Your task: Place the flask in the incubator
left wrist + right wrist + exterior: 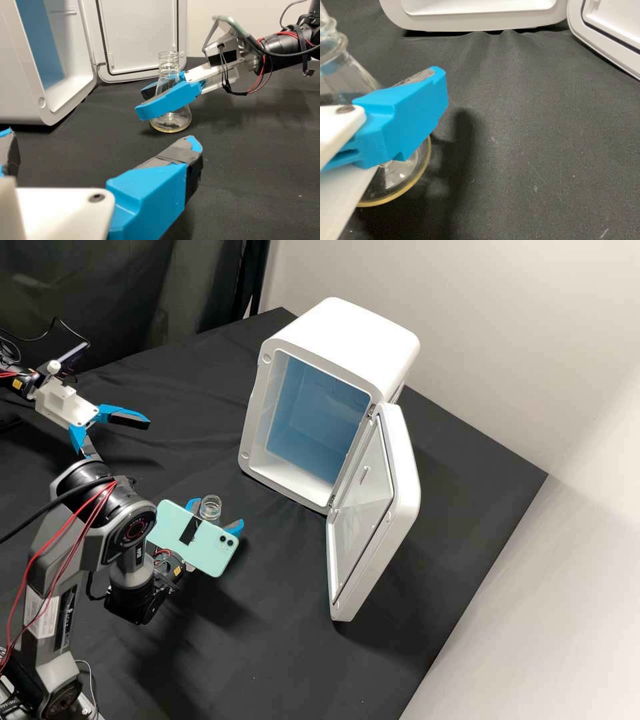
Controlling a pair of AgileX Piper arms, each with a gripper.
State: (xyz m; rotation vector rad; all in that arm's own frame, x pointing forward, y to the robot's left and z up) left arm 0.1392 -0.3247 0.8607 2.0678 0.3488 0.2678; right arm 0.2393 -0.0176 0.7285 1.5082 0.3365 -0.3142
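Two arms show in the high view; the right gripper (215,517) clasps the clear glass conical flask (211,507) from both sides, upright on the black cloth bench (300,640), while the left gripper (100,429) hangs spread and empty, well apart; left wrist view: the white, blue-lined incubator (50,107) gapes just beyond the flask, door (140,35) swung wide, pale wall (197,25) behind; right wrist view: the flask's base touches cloth, so lifting likely comes first.

flask (211,505) on bench (267,640) before incubator (347,340) | right claw (215,515) around flask | left claw (110,430) apart at left
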